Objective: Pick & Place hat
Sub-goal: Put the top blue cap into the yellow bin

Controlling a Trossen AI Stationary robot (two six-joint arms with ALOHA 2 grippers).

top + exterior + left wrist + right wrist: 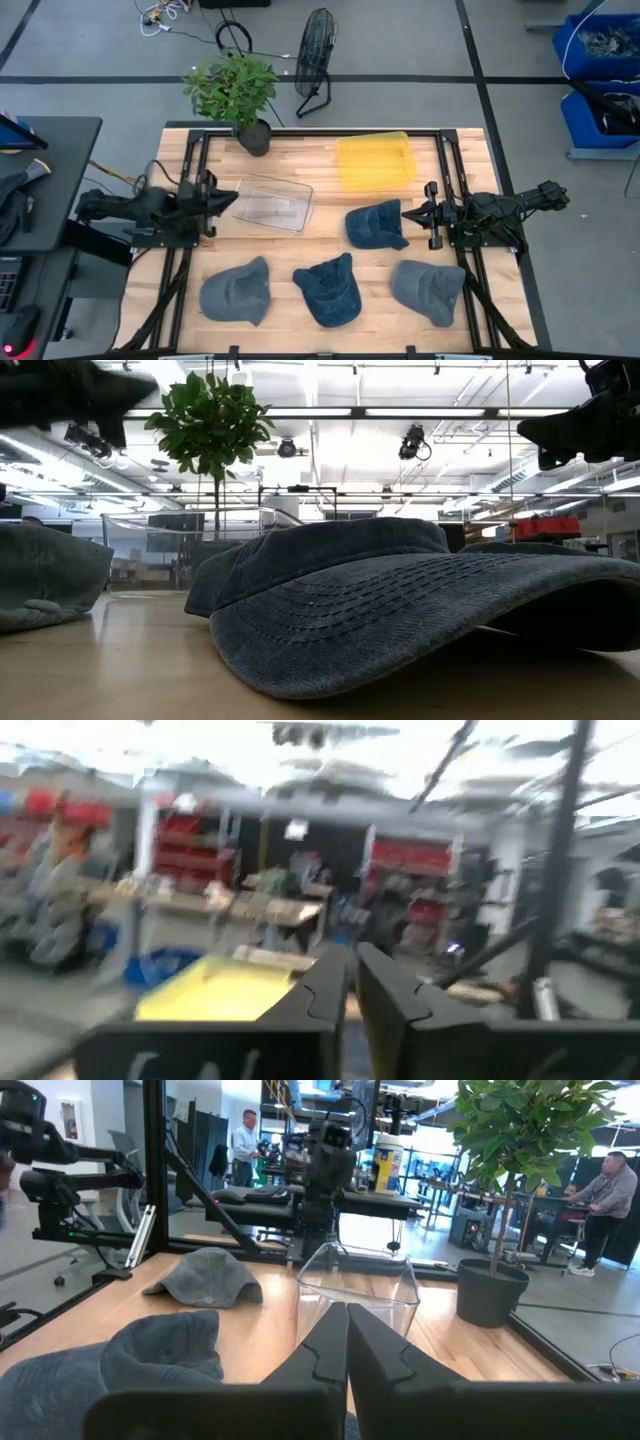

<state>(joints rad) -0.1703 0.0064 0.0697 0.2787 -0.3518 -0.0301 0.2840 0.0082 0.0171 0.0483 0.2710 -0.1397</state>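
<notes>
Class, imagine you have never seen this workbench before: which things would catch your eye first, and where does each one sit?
Four denim hats stand out: three in a row along the near edge, such as the middle hat, and a fourth hat just ahead of the right tool. Behind them lie a bright yellow tray and a clear bin, beside the left tool. A potted plant stands at the far edge.
</notes>
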